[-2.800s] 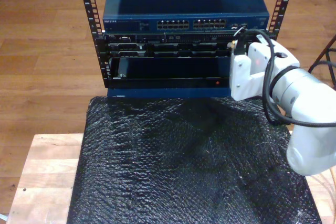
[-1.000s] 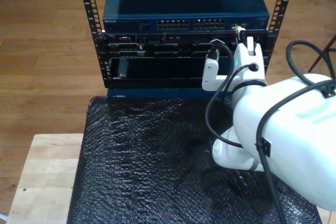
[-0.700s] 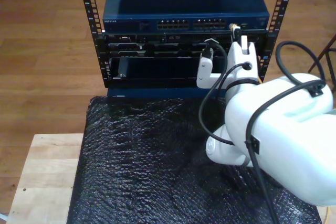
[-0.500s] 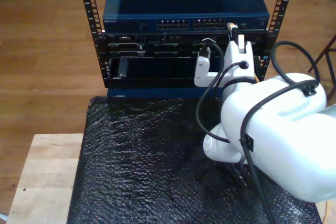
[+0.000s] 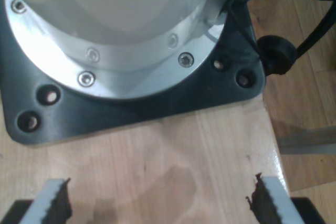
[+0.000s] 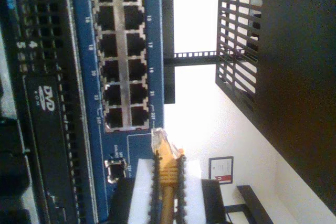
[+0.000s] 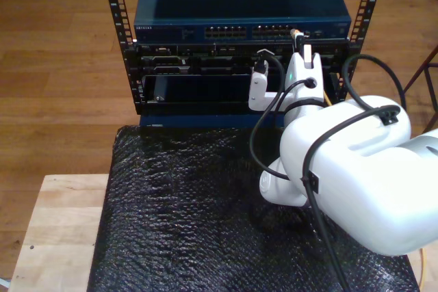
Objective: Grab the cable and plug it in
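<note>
The cable [image 6: 167,174] is yellow-orange with a small clear plug [image 6: 159,142] at its tip. My second gripper [image 6: 168,167] is shut on it just behind the plug. The plug points at the blue network switch [image 6: 83,129] and hovers just past the last ports [image 6: 121,111] of a block, apart from them. In the exterior view my second gripper [image 7: 300,44] holds the cable's tip [image 7: 296,33] at the switch [image 7: 239,5] front, near the right end of the port row. My first gripper [image 5: 157,203] is open over bare wood, its pads [image 5: 55,203] wide apart.
Black server units [image 7: 205,66] sit in the rack [image 7: 116,11] under the switch. A black bubble-wrap mat [image 7: 191,217] covers the wooden table [image 7: 58,230]. The big white arm body [image 7: 349,176] stands over the mat at the exterior view's right. A black base plate [image 5: 210,93] lies ahead of my first gripper.
The second arm has swung toward the exterior view's left along the switch front, carrying the cable's plug from the rack's right end to the right port block.
</note>
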Available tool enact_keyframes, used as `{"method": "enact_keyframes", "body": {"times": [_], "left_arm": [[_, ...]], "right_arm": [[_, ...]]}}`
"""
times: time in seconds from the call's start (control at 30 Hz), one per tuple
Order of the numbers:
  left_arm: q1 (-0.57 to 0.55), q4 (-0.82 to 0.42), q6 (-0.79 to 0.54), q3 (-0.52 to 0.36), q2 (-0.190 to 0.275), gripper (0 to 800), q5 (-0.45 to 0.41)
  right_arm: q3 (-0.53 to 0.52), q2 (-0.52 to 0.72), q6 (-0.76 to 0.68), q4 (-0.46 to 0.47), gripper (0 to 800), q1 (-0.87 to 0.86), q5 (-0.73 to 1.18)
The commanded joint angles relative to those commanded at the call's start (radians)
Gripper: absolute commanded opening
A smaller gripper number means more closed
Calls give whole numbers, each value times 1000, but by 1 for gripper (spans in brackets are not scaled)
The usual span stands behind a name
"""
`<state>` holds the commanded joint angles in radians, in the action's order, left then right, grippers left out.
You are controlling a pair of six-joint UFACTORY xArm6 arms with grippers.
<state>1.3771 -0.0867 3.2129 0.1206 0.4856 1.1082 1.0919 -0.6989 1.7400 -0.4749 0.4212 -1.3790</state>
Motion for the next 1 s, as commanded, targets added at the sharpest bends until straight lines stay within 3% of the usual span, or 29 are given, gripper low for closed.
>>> {"method": "enact_keyframes", "body": {"times": [1.0], "left_arm": [[0,0,0,0,0,800,0]], "right_arm": [[81,-57,-5,3,0,-6,23]]}}
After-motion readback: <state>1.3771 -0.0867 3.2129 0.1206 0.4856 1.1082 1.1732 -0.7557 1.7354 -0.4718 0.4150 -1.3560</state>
